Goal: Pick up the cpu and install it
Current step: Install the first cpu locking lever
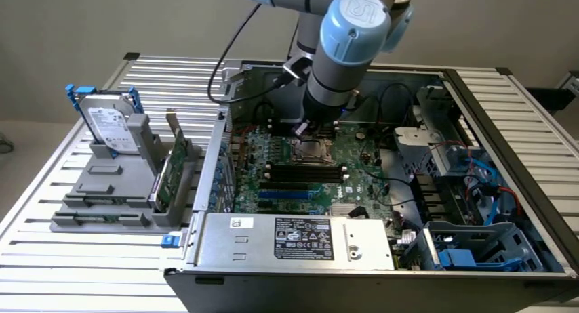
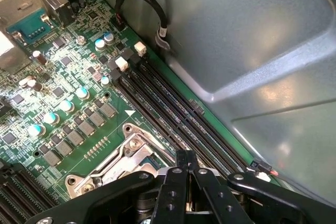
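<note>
Directly above the socket (image 1: 313,151) on the motherboard (image 1: 357,174), pincer (image 2: 187,169) shut tight, tips pointing down at the metal frame, no cpu pinched between them.

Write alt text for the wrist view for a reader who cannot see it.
The black end effector, fingers shut together, sits directly over the metal-framed CPU socket on a green motherboard. Black memory slots run diagonally beside the socket, with the grey case wall beyond them and a black cable looping near its edge.
</note>
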Action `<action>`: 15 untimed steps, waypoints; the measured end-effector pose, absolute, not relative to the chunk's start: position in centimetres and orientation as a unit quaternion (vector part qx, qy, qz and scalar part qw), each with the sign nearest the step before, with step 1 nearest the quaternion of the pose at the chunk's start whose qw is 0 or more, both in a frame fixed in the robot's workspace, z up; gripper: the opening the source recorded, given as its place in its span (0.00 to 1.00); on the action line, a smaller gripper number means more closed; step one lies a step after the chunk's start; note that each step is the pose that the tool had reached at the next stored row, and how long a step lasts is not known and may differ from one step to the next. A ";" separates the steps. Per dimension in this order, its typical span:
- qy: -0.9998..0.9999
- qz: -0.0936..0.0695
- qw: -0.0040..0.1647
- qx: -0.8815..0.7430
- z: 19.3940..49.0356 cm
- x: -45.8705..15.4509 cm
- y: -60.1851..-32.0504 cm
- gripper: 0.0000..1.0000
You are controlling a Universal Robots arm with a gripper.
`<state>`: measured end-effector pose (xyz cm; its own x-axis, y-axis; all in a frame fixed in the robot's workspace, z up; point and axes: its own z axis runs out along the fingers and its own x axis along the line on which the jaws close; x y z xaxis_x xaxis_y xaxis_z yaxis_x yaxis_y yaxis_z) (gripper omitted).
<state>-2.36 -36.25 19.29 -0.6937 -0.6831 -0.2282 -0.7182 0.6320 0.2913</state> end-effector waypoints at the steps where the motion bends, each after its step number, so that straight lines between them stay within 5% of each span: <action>1: 0.902 0.182 0.048 -0.388 19.3 -2.4 -36.2 0.11; 15: 0.902 0.181 0.046 -0.388 19.8 -2.9 -34.8 0.11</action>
